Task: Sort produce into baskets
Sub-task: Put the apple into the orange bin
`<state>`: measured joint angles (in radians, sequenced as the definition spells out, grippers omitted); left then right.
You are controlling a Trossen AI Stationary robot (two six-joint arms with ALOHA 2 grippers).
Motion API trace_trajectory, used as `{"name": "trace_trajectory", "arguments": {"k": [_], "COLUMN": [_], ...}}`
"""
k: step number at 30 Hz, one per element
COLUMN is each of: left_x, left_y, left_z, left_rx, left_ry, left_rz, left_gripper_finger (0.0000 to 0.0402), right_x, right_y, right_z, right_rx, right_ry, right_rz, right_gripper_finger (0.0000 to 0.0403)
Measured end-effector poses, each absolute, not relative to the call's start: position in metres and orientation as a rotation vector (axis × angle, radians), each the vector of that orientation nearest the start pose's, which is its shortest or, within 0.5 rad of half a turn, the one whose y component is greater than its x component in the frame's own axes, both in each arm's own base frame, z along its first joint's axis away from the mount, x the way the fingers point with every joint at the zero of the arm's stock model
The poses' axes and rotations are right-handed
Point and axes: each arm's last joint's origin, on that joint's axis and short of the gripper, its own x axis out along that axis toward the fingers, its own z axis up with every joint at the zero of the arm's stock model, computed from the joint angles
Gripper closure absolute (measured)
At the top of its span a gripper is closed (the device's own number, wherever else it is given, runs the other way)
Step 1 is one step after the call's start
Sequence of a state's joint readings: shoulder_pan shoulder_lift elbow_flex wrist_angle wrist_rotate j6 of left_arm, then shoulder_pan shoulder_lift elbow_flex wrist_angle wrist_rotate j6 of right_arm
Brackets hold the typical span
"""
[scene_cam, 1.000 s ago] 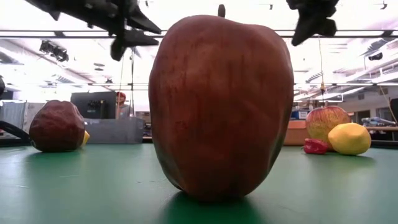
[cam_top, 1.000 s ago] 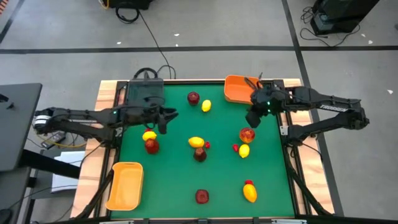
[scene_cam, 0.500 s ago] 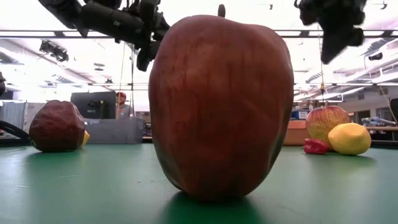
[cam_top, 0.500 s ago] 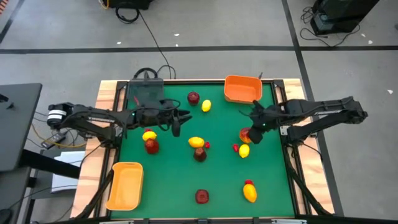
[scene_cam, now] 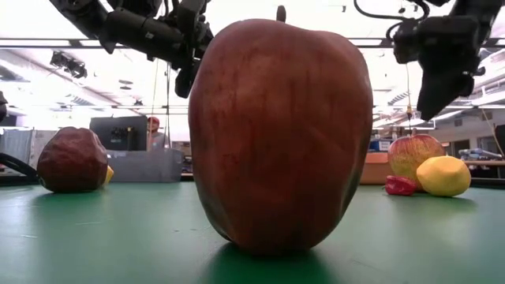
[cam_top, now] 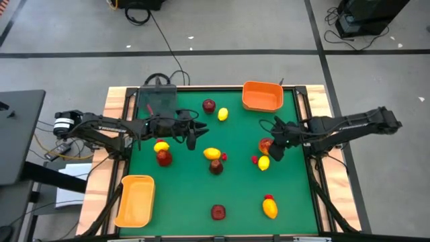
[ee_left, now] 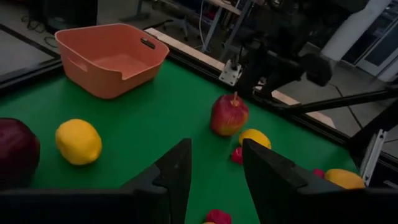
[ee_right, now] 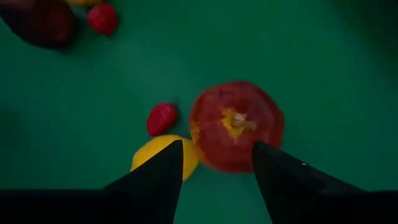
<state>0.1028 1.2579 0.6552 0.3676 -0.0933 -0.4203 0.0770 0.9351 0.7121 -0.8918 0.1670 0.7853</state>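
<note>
My right gripper (cam_top: pixel 276 147) is open and hovers just above a red-orange apple (cam_top: pixel 266 144). In the right wrist view its fingers stand on either side of the apple (ee_right: pixel 236 126) without touching it. A lemon (cam_top: pixel 263 163) and a small red bit (cam_top: pixel 254 160) lie next to the apple on the green mat. My left gripper (cam_top: pixel 192 136) is open and empty above the mat, left of a lemon (cam_top: pixel 212 154). An orange bin (cam_top: pixel 262 96) stands at the far right, another (cam_top: pixel 136 199) at the near left, and a dark grey tray (cam_top: pixel 156 101) at the far left.
More fruit lies on the mat: a dark red apple (cam_top: pixel 209 105) and lemon (cam_top: pixel 223 114) at the far middle, a lemon and red fruit (cam_top: pixel 163 153) at left, a dark red one (cam_top: pixel 218 212) and a lemon (cam_top: pixel 270 208) near the front edge.
My right gripper has come from beside the far orange bin toward the table's near edge and down, and now stands over the red-orange apple. My left gripper has gone toward the table's right, to the middle of the mat. No fruit has moved.
</note>
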Motion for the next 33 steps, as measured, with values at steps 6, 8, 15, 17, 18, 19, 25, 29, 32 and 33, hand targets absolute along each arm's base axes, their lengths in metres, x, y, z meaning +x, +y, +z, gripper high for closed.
{"name": "trace_trajectory", "arguments": {"k": [6, 8, 15, 17, 18, 19, 25, 29, 32, 33], "left_x": [0.267, 0.266, 0.266, 0.266, 0.266, 0.266, 0.266, 0.266, 0.266, 0.266], "left_y": [0.031, 0.033, 0.033, 0.033, 0.033, 0.033, 0.033, 0.033, 0.033, 0.033], "left_z": [0.243, 0.243, 0.243, 0.243, 0.243, 0.243, 0.243, 0.243, 0.243, 0.243], "left_rx": [-0.364, -0.364, -0.362, -0.362, -0.362, -0.362, -0.362, -0.362, -0.362, -0.362], "left_ry": [0.192, 0.191, 0.190, 0.190, 0.190, 0.190, 0.190, 0.191, 0.191, 0.191], "left_rz": [0.259, 0.270, 0.273, 0.273, 0.273, 0.274, 0.273, 0.274, 0.274, 0.274], "left_gripper_finger": [0.0254, 0.0254, 0.0254, 0.0254, 0.0254, 0.0254, 0.0254, 0.0254, 0.0254, 0.0254], "right_x": [0.153, 0.153, 0.157, 0.158, 0.158, 0.158, 0.157, 0.157, 0.159, 0.159], "right_y": [-0.002, -0.003, -0.003, -0.004, -0.004, -0.004, -0.003, -0.003, -0.002, -0.002], "right_z": [0.218, 0.214, 0.210, 0.211, 0.211, 0.211, 0.210, 0.209, 0.209, 0.209], "right_rx": [0.527, 0.551, 0.578, 0.570, 0.566, 0.563, 0.555, 0.539, 0.520, 0.516], "right_ry": [0.973, 0.987, 0.947, 0.935, 0.934, 0.937, 0.959, 0.967, 0.978, 0.985], "right_rz": [-0.621, -0.603, -0.575, -0.576, -0.573, -0.572, -0.554, -0.545, -0.513, -0.500], "right_gripper_finger": [0.0232, 0.0233, 0.0236, 0.0240, 0.0244, 0.0248, 0.0298, 0.0340, 0.0375, 0.0385]}}
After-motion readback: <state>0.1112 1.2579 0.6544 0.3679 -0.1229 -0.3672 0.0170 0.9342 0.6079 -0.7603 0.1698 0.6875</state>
